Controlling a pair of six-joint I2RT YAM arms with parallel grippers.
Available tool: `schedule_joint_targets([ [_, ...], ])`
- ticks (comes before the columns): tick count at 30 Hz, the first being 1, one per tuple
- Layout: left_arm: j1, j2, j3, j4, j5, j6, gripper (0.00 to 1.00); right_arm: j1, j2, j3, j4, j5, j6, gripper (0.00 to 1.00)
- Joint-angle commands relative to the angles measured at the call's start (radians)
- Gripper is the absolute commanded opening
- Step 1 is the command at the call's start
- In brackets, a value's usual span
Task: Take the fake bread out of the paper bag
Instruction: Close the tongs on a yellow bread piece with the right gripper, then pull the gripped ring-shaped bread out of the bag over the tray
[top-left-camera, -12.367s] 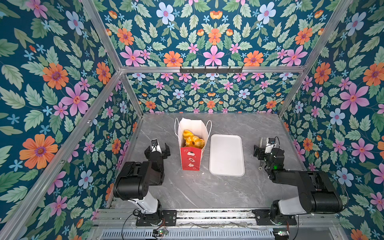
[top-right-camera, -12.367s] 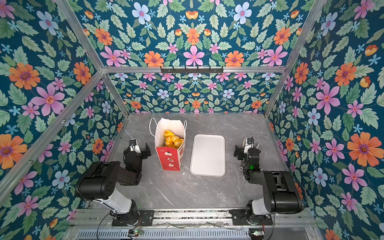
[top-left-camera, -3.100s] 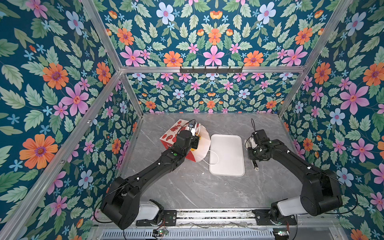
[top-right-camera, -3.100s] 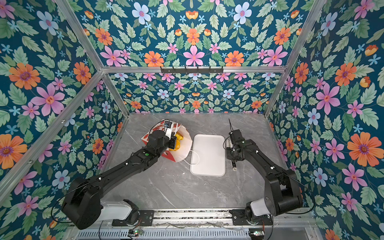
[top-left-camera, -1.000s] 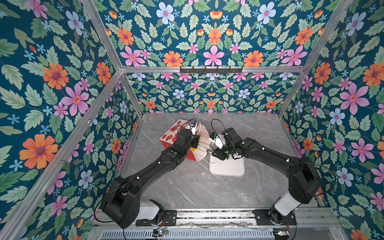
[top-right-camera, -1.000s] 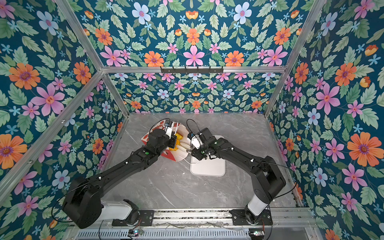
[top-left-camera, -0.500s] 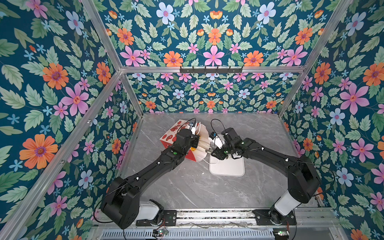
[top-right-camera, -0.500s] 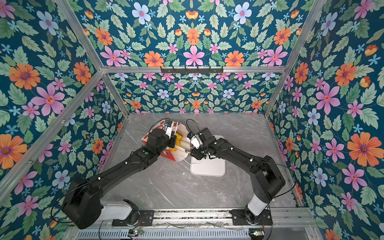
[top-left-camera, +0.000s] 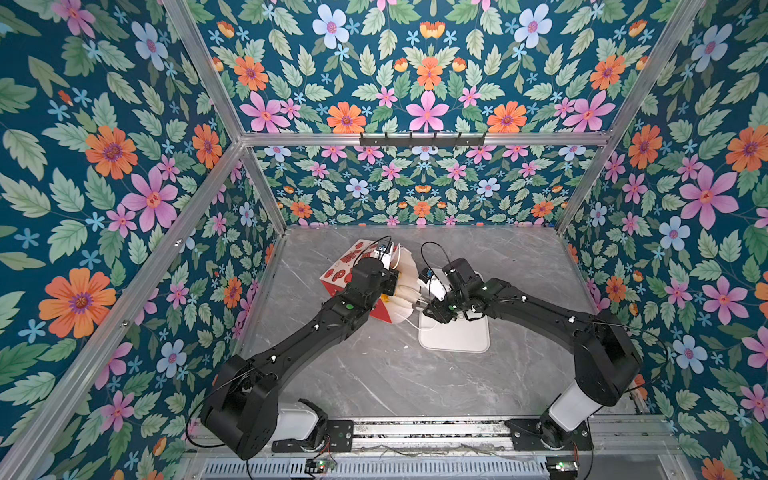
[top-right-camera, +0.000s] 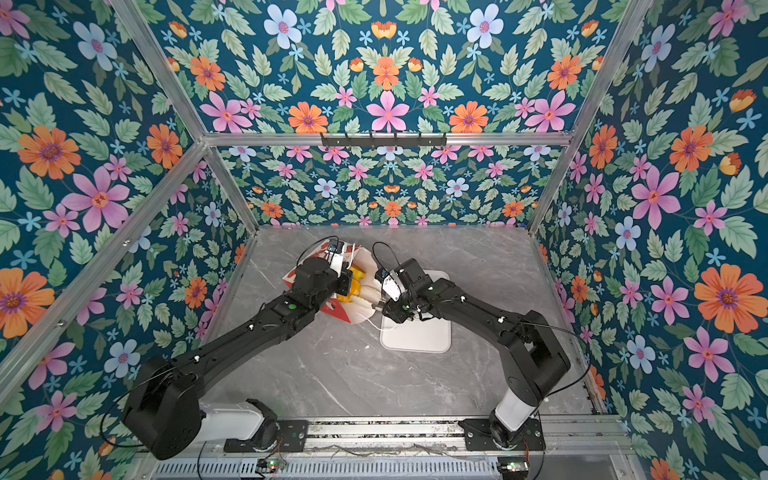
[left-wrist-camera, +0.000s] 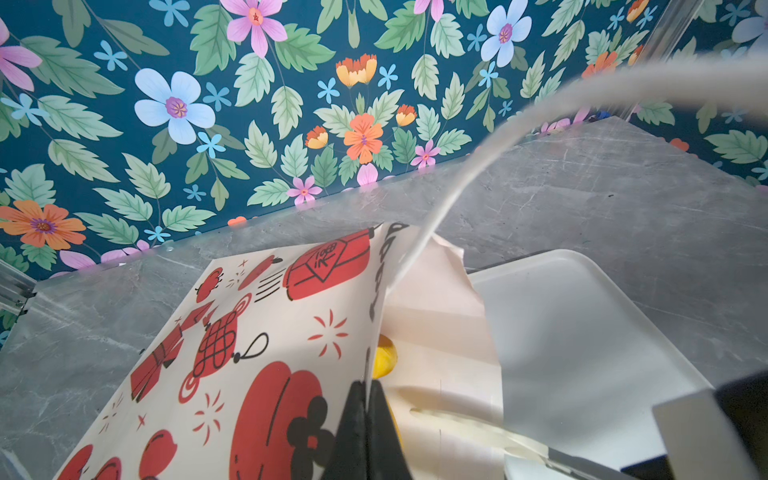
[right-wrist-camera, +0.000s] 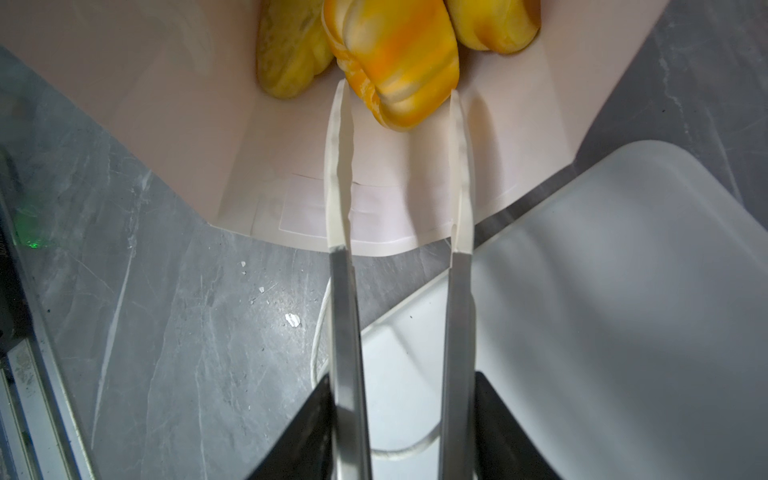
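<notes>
Tipped since upright, white red-printed paper bag (left-wrist-camera: 270, 332) lay mouth toward flat white tray (right-wrist-camera: 623, 291) | left gripper (left-wrist-camera: 368, 388) jaws clamped on bag rim | right gripper (right-wrist-camera: 401, 395) jaws held white-tipped metal tongs (right-wrist-camera: 343, 291), tips apart astride glossy orange-yellow fake bread (right-wrist-camera: 399, 70) inside bag | next: squeeze mid-body gently, draw straight out

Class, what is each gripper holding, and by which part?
The left gripper pinches the paper bag by the mouth edge of its printed wall. The right gripper holds tongs by their metal arms; their tips flank one piece of fake bread.
</notes>
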Motion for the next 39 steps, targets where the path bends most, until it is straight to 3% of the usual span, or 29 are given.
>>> schedule_joint_targets([
  [1,0.001,-0.004,0.003,0.02,0.006,-0.011,0.0,0.001,0.03,0.009,0.039,0.003,0.019,0.5],
  [16,0.002,-0.005,0.001,0.037,0.026,-0.021,0.0,0.001,0.103,0.069,0.061,-0.01,0.045,0.5],
  [22,0.002,-0.013,-0.007,0.04,0.017,-0.023,0.0,0.0,0.109,0.077,0.06,-0.002,0.052,0.37],
  [27,0.001,-0.012,-0.014,0.046,0.0,-0.025,0.0,0.002,0.057,0.054,0.03,0.006,0.05,0.29],
  [39,0.002,0.019,0.009,0.064,-0.07,-0.04,0.0,-0.001,-0.11,0.035,-0.184,-0.008,0.075,0.27],
])
